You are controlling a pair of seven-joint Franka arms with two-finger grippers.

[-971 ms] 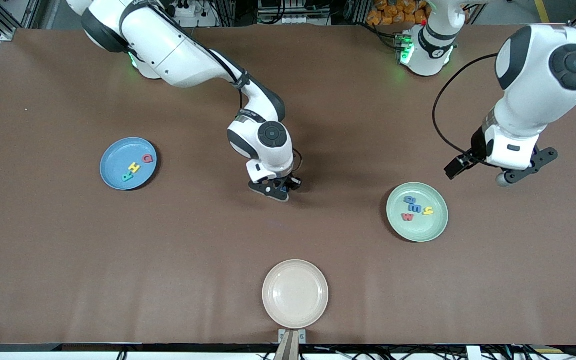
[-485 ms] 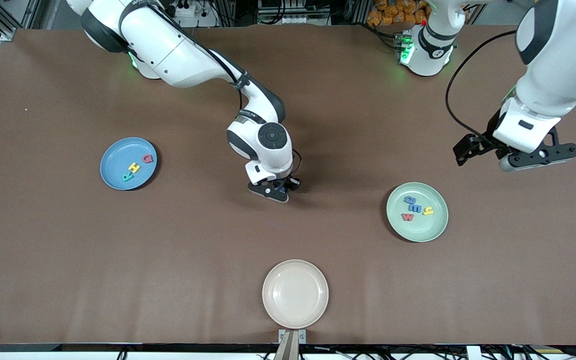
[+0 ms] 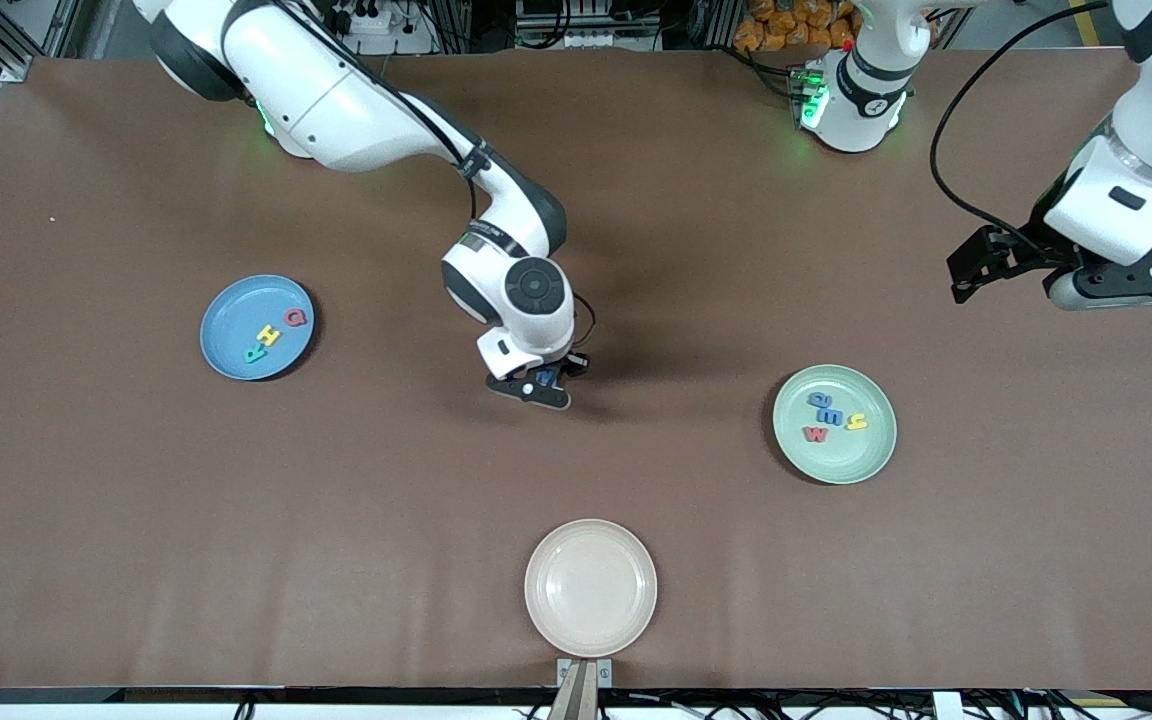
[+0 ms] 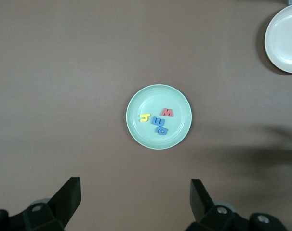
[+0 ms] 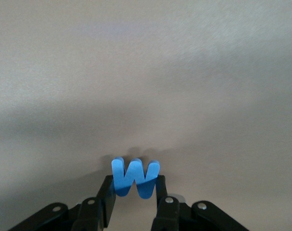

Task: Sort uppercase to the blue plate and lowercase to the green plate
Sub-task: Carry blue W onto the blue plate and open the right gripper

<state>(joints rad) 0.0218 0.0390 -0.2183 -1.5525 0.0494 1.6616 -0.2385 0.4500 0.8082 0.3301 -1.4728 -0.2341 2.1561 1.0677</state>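
My right gripper [image 3: 537, 384] is over the middle of the table, shut on the blue M [image 5: 135, 177], which stands upright between its fingers. The blue plate [image 3: 223, 345], toward the right arm's end, holds the red Q [image 3: 295, 319], yellow H [image 3: 268, 335] and teal R [image 3: 253, 351]. The green plate [image 3: 848, 457] holds the lowercase letters: red w [image 3: 815, 434], blue m [image 3: 833, 416], yellow h [image 3: 856, 422] and a rounded blue letter [image 3: 821, 400]. My left gripper [image 4: 135, 185] hangs open and empty, high over the table's left-arm end. The left wrist view shows the green plate [image 4: 141, 102] well below it.
A beige plate [image 3: 590, 587] with nothing on it sits near the table's front edge, at the middle. The beige plate [image 4: 285, 38] also shows at the edge of the left wrist view. Brown table [image 3: 386, 480] lies bare between the plates.
My left arm has risen and swung away from the green plate toward its own end of the table. My right gripper, still holding the blue M, has shifted slightly toward the blue plate.
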